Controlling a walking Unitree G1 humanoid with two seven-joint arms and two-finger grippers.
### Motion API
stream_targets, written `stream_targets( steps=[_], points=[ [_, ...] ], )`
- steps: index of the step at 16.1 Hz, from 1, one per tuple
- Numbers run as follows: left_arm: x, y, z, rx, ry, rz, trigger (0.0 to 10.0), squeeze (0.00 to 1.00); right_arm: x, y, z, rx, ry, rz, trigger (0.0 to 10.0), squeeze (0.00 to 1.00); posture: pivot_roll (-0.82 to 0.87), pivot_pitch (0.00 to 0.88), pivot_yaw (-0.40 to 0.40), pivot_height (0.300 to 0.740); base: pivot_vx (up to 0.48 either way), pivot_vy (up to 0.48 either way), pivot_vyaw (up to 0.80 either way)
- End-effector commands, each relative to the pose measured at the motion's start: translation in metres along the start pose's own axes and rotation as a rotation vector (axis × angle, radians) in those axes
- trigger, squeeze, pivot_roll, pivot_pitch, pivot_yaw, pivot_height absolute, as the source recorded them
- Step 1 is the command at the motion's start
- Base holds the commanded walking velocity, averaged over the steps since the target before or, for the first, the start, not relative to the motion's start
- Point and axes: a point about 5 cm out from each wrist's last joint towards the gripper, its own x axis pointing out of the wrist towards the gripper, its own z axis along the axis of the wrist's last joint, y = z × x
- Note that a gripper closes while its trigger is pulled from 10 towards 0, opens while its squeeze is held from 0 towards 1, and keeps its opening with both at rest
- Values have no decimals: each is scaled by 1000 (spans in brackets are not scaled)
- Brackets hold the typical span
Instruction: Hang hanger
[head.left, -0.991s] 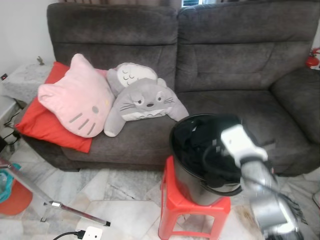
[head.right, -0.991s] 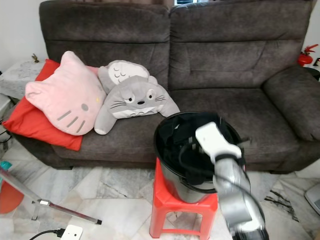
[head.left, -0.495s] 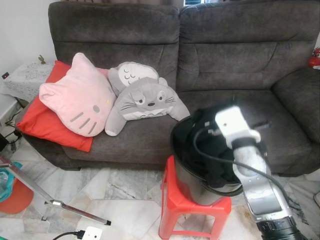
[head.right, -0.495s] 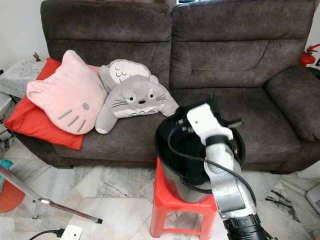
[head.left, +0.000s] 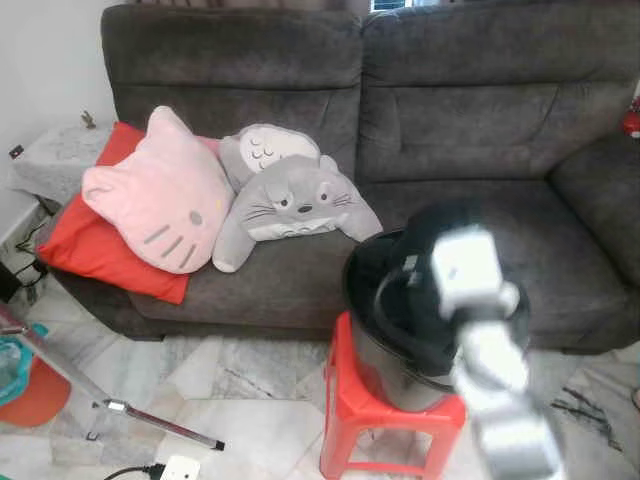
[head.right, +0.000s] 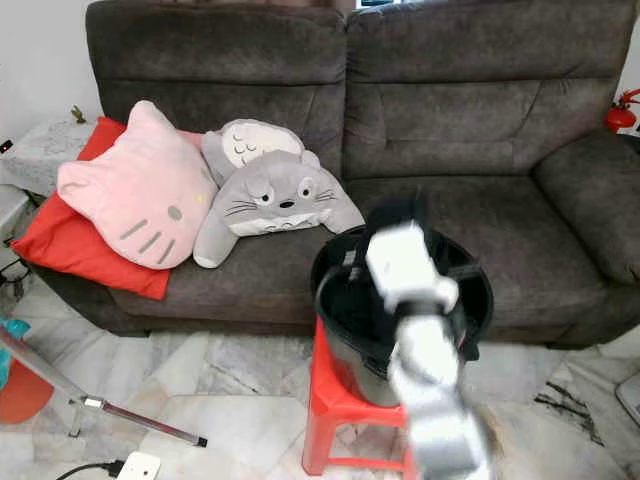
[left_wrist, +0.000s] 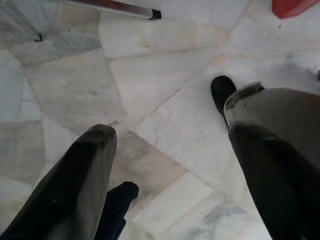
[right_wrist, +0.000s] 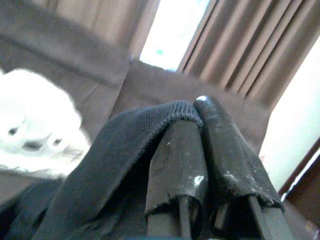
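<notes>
A black bucket (head.left: 372, 340) stands on a red plastic stool (head.left: 345, 400) in front of the sofa. My right arm reaches over it, blurred by motion, with the white wrist (head.left: 465, 268) above the rim. A dark garment (head.left: 440, 218) hangs at the arm's tip over the bucket. In the right wrist view my right gripper (right_wrist: 196, 114) is shut on this black cloth (right_wrist: 125, 165), which drapes over one finger (right_wrist: 175, 150). My left gripper (left_wrist: 170, 117) hangs open over the marble floor with nothing between its fingers.
A dark grey sofa (head.left: 450, 110) fills the back, carrying a pink cat cushion (head.left: 155, 190), a grey plush (head.left: 295, 195) and a red cushion (head.left: 75, 245). A metal rack leg (head.left: 150, 420) and a white power strip (head.left: 170, 468) lie on the floor at the left.
My right arm has lifted from inside the bucket to above its rim, carrying the black cloth up with it. The camera has shifted a little.
</notes>
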Motion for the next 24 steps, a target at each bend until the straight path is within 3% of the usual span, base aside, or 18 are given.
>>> stream_targets(
  steps=[1,3,4,8,9,11,18,22,24],
  points=[
    [-1,4,-6,23,18,14,10000,0,-2,1,0,10,27,-9,10000,0,-190,0,76,740,0,0,0],
    [-1,4,-6,29,20,15,10000,0,-7,8,-13,33,130,26,10000,0,-196,0,82,740,0,0,0],
    [-1,5,-6,32,21,16,10000,0,-11,17,-22,22,193,108,10000,0,-197,0,82,740,0,0,0],
    [-1,5,-5,32,20,17,10000,0,-20,24,-32,-33,280,228,10000,0,-198,0,73,740,0,0,0],
    [-1,5,-5,29,19,17,10000,0,-25,31,-39,-83,311,315,10000,0,-198,0,69,740,0,0,0],
    [-1,5,-5,24,18,16,10000,0,-29,28,-46,-96,358,289,10000,0,-191,0,64,740,0,0,0],
    [0,4,-2,11,10,16,10000,0,-19,9,-46,-103,336,154,10000,0,-196,0,56,740,0,0,0],
    [0,3,-1,6,9,15,10000,0,-21,10,-53,-112,370,150,10000,231,-193,0,55,740,0,0,0],
    [0,3,-1,7,8,14,10000,0,-22,11,-54,-114,379,148,10000,188,-194,0,56,740,0,0,0]
  ],
)
